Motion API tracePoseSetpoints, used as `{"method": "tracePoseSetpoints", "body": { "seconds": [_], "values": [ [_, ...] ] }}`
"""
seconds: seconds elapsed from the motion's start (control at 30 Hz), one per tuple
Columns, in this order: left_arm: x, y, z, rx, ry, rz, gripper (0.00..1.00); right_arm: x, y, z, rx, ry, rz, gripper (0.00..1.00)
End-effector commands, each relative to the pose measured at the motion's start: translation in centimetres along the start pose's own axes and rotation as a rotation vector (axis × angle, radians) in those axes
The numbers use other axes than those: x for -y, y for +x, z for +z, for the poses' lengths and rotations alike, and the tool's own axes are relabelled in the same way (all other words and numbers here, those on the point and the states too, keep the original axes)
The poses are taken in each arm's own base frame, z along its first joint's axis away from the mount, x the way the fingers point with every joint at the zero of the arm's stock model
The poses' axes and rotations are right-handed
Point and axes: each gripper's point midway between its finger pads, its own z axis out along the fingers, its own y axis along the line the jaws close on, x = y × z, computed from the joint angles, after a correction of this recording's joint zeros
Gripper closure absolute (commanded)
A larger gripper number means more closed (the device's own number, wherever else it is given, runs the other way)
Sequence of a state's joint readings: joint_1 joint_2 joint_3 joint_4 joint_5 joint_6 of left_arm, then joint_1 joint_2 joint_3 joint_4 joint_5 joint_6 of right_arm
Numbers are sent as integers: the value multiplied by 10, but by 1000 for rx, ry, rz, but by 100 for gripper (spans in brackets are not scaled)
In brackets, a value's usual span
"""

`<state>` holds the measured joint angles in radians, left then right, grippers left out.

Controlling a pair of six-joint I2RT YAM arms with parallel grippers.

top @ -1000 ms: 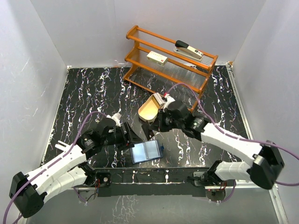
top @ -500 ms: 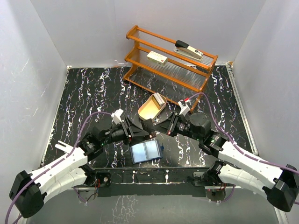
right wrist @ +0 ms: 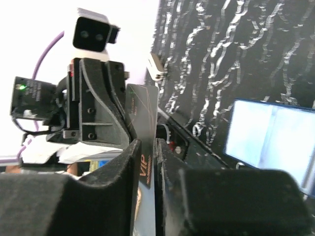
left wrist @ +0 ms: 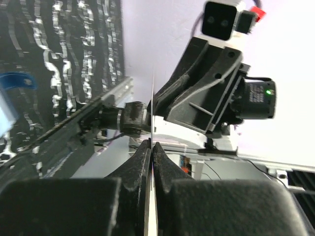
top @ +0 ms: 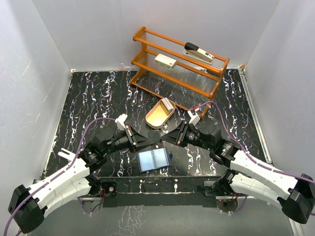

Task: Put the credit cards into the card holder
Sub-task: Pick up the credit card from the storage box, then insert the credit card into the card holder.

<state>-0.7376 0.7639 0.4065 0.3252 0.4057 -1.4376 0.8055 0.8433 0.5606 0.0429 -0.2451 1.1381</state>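
One credit card [right wrist: 143, 113] is held flat in the air between my two grippers, just above the card holder [top: 153, 160]. The holder lies open, pale blue pockets up, near the front edge. My left gripper [left wrist: 151, 144] is shut on the card's thin edge [left wrist: 152, 108]. My right gripper [right wrist: 146, 142] faces it with its jaws slightly parted. The card is still between its fingers, and a small gap shows on one side. More credit cards [top: 169, 104] lean in the tan oval tray [top: 151, 120] behind the grippers. In the top view the two grippers meet tip to tip.
An orange wire rack [top: 179, 61] stands at the back, holding a stapler [top: 198, 51] and a cream box with a red label [top: 165, 61]. White walls close the left, right and back sides. The arms' base rail runs along the front edge.
My right gripper came away from the tray with a card and met the left one over the holder. The left jaws closed on the card, and the right jaws eased apart a little.
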Motion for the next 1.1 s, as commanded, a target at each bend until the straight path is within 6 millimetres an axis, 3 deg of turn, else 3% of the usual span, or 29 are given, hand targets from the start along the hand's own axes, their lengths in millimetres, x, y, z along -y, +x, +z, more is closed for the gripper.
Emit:
{"method": "tracePoseSetpoints", "body": {
  "seconds": [0.0,0.07,0.2,0.43,0.6,0.8,1.07],
  "values": [
    [-34,-3,-8,28,-183,53,100,7,-12,-4,54,68,-46,78],
    [-51,-4,-12,30,-251,84,100,22,-16,-5,68,158,-79,70],
    [-91,1,-18,10,-384,70,100,51,-19,-6,58,314,-145,65],
    [-139,14,-17,-48,-447,41,100,104,0,7,-62,469,-208,56],
    [-152,12,-16,-42,-461,59,100,128,10,18,-158,551,-279,51],
    [-173,11,-19,-55,-522,80,100,137,12,28,-206,581,-337,51],
    [-166,8,-12,-74,-440,68,100,147,17,40,-298,606,-405,52]
  ]
}}
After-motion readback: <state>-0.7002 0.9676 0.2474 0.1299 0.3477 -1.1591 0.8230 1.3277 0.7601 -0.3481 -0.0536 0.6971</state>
